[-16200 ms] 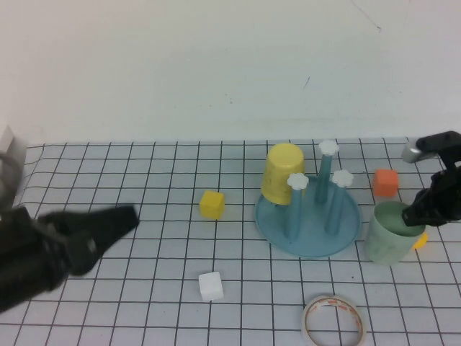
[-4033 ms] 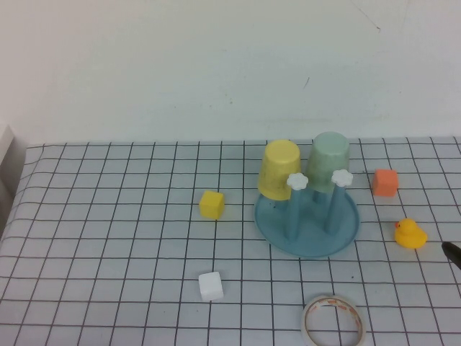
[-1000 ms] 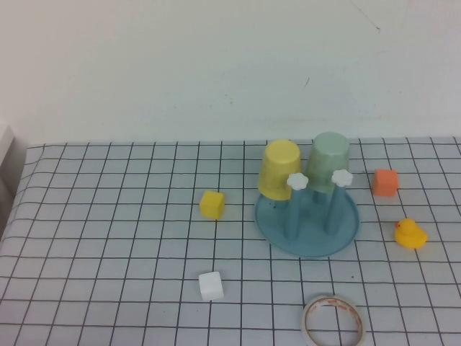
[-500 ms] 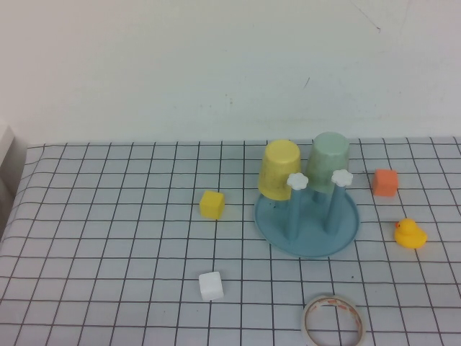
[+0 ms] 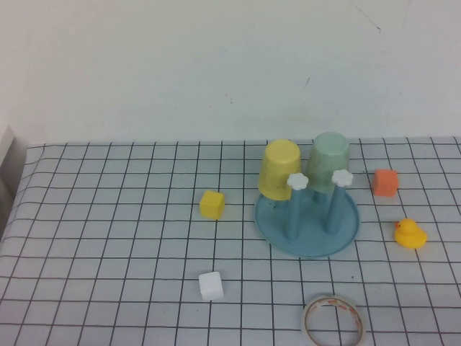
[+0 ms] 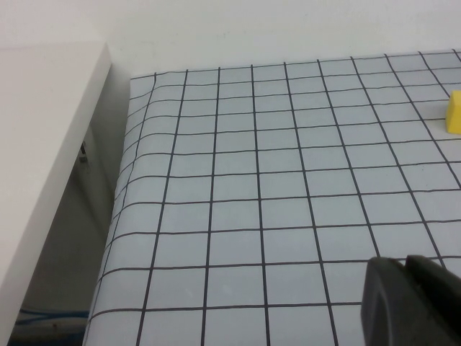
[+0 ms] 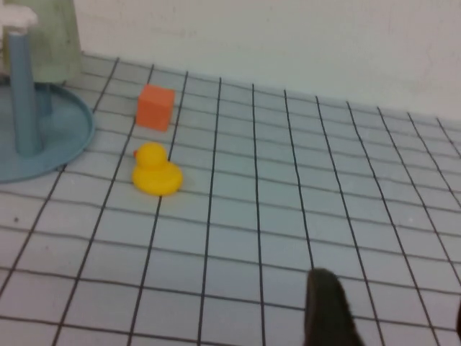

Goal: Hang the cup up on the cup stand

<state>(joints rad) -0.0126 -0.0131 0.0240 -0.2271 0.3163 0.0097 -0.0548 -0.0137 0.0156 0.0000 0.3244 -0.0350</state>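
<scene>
The mint-green cup (image 5: 330, 161) sits upturned on a rear peg of the blue cup stand (image 5: 307, 238) beside the yellow cup (image 5: 279, 169), the hanging apparently done, while the clenched left gripper (image 6: 412, 301) and spread right gripper (image 7: 389, 313) park off-table.

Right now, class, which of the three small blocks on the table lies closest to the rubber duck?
The orange block, just behind the rubber duck, right of the cup stand. The yellow block and white block lie left of the stand.
</scene>
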